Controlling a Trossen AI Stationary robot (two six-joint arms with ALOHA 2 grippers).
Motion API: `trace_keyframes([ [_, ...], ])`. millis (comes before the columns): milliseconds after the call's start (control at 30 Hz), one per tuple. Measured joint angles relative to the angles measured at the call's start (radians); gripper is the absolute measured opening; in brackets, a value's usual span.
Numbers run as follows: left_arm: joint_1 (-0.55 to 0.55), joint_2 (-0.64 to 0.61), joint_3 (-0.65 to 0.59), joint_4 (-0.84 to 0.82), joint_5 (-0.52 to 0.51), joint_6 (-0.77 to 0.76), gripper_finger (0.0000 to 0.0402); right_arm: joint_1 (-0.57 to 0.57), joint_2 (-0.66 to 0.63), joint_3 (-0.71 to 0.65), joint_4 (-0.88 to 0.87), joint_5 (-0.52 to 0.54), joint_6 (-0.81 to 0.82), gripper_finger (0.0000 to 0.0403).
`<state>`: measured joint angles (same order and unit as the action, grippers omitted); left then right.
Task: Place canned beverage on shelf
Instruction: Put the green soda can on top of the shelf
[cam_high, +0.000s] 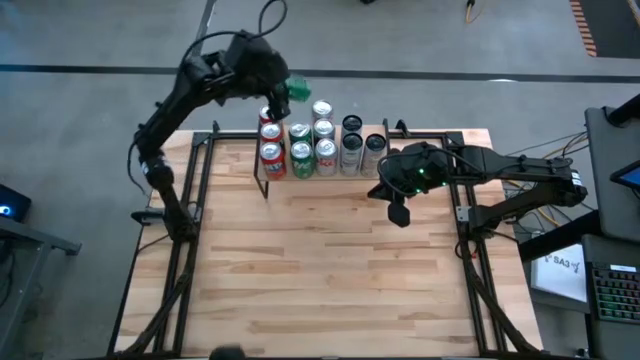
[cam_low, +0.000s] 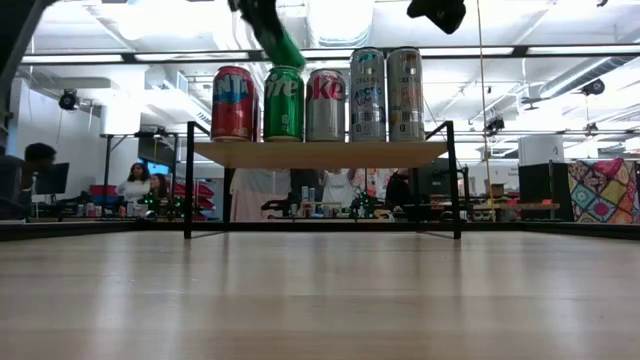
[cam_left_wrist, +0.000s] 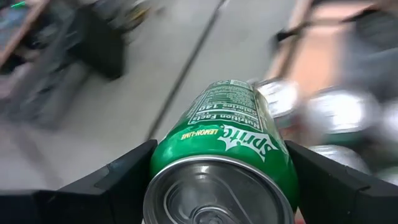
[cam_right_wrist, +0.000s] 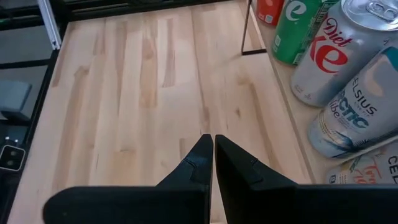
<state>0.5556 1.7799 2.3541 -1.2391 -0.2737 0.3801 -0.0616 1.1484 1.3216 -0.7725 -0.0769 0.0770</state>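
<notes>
Green can (cam_left_wrist: 221, 168) clamped in left gripper (cam_high: 281, 92), upper centre of high view, above shelf (cam_low: 320, 153) rear edge.

Right gripper (cam_right_wrist: 210, 155) pressed shut, empty, over bare light-wood table (cam_high: 320, 270) right of shelf. Shelf at table's far edge, centre of low view, loaded with upright cans (cam_low: 318, 105) in rows. Grey floor (cam_high: 90, 40) around table. Beyond, at left of low view: seated people (cam_low: 133, 187), desks, bright ceiling lights (cam_low: 340, 15).

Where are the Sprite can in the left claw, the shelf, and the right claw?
Sprite can (cam_left_wrist: 227, 140): left wrist view, green side wall by the logo.
Shelf (cam_low: 320, 153): low view, front edge of the board.
Right claw (cam_right_wrist: 212, 144): right wrist view, between the shut fingertips.
</notes>
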Motion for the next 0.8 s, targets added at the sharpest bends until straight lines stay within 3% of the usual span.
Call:
trace_keyframes([
  [200, -0.149, -0.089, 0.0, -0.075, 0.19, -0.093, 0.0299, 0.0, 0.0, 0.0, 0.0, -0.001, 0.003, 0.0009],
  [333, -0.325, -0.103, -0.005, -0.167, 0.188, -0.146, 0.0299, 0.003, 0.0, 0.0, -0.01, -0.007, 0.008, 0.0009],
  [533, -0.57, -0.083, -0.031, -0.34, 0.115, -0.381, 0.0299, 0.022, 0.0, 0.0, -0.012, -0.01, -0.006, 0.0009],
  [667, -0.678, -0.067, -0.158, -0.319, 0.098, -0.514, 0.0299, 0.043, 0.0, -0.001, -0.007, -0.01, -0.013, 0.0009],
  [800, -0.706, -0.078, -0.356, -0.328, 0.089, -0.652, 0.0299, 0.061, 0.0, -0.002, -0.003, -0.01, -0.022, 0.0009],
])
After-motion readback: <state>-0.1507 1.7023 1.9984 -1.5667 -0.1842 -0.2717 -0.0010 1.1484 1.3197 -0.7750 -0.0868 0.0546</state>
